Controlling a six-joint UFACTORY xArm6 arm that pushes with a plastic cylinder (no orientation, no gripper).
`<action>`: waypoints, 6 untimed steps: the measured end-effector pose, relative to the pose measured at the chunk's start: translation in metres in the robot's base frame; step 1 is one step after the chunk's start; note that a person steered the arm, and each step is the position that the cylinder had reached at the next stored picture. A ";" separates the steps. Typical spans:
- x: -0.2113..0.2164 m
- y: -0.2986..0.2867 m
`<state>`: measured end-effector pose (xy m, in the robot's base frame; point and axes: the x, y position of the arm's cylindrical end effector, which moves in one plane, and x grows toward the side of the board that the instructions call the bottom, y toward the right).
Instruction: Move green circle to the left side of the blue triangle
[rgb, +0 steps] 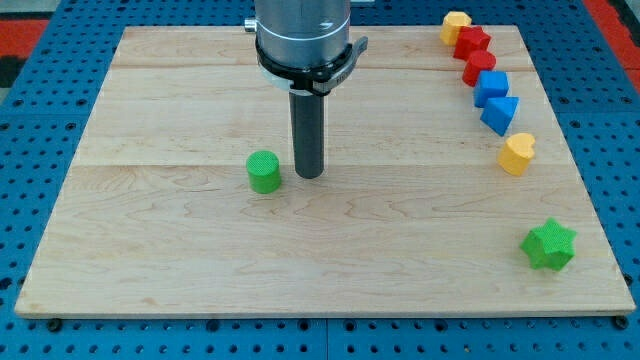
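The green circle (264, 172) is a short green cylinder left of the board's middle. My tip (309, 175) rests on the board just to its right, a small gap apart. The blue triangle (500, 113) lies near the view's right edge, in a curved row of blocks. A blue cube (491, 87) sits just above it.
The row at the view's right runs from a yellow hexagon (456, 26) through a red star (472, 43) and another red block (479, 67) down to a yellow heart (517, 153). A green star (549, 245) sits at the lower right. The wooden board (180, 250) lies on a blue pegboard.
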<state>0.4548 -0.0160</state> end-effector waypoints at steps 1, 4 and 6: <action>0.041 0.032; 0.051 -0.132; 0.013 -0.041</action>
